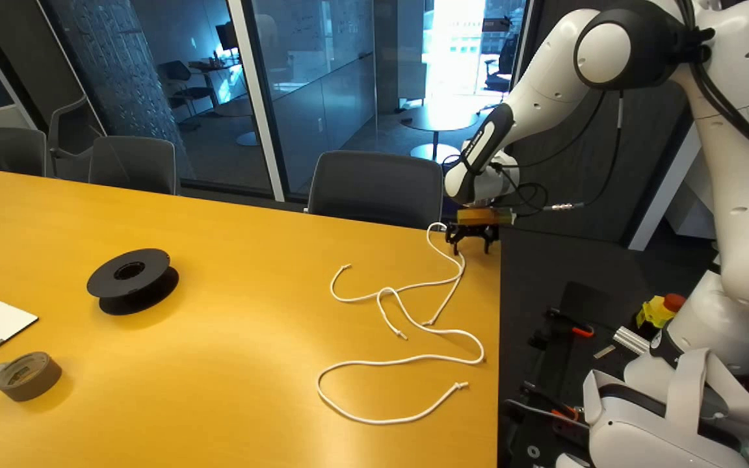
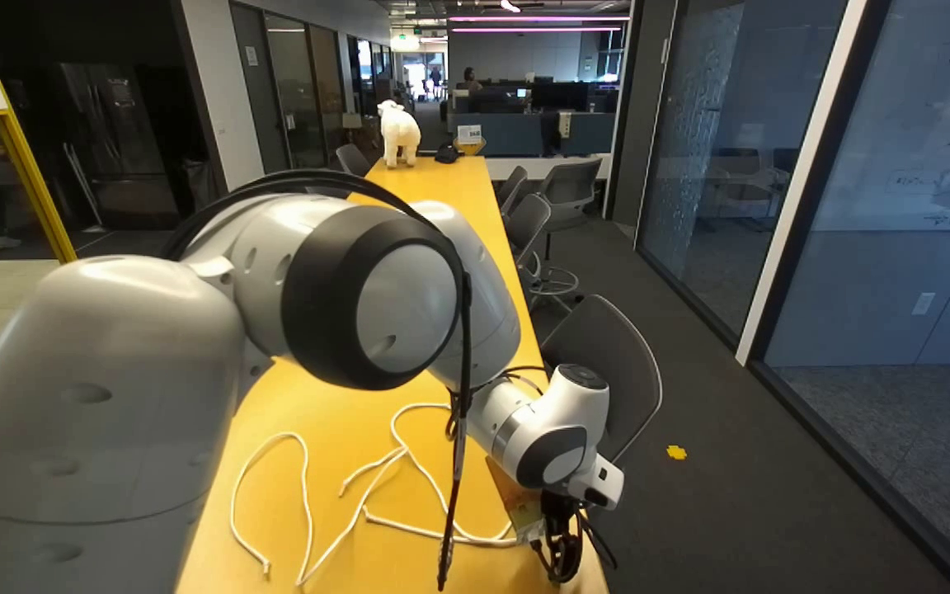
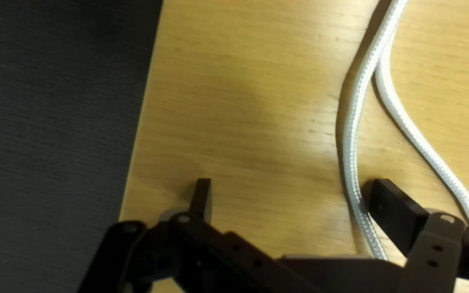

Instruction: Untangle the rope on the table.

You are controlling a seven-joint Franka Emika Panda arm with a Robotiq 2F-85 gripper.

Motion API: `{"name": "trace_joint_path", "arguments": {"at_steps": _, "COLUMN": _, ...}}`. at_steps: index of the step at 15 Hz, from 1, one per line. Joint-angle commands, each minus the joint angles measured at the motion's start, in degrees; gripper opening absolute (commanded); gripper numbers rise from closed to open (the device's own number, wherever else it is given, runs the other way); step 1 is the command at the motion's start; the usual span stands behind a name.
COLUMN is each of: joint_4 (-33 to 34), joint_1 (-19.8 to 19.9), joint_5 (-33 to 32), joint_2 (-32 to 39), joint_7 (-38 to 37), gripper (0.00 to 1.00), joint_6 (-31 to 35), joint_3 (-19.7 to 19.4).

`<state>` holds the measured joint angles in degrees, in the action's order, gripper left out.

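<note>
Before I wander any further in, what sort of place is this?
Most likely an office: dark grey chairs stand along a long yellow-orange table, a glass wall closes off a room behind, and low desk dividers show in the background.

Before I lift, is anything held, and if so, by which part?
Nothing is held: the gripper is open, a strand of rope running between its jaws.

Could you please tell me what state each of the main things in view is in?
Rope: loosely curved on the table, strands crossing
Gripper: open, one strand between its spread jaws
Black spool: lying flat
Brown tape roll: lying flat
White toy animal: standing upright
White headset: set down, not worn
</note>
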<state>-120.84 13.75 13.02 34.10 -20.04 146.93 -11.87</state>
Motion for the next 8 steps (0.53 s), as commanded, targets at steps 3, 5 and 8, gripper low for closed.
{"name": "trace_joint_path", "arguments": {"at_steps": 3, "joint_4": 2.52, "joint_1": 0.29, "joint_5": 0.1, "joint_2": 1.24, "joint_7": 1.79, "gripper": 1.0, "joint_6": -1.38, "joint_3": -0.43}}
{"name": "trace_joint_path", "arguments": {"at_steps": 5, "joint_4": 2.59, "joint_1": 0.3, "joint_5": 0.08, "joint_2": 1.33, "joint_7": 1.96, "gripper": 1.0, "joint_6": -1.28, "joint_3": -0.46}}
{"name": "trace_joint_path", "arguments": {"at_steps": 8, "joint_4": 2.25, "joint_1": 0.24, "joint_5": -0.09, "joint_2": 1.06, "joint_7": 2.57, "gripper": 0.73, "joint_6": -0.73, "joint_3": -0.43}}
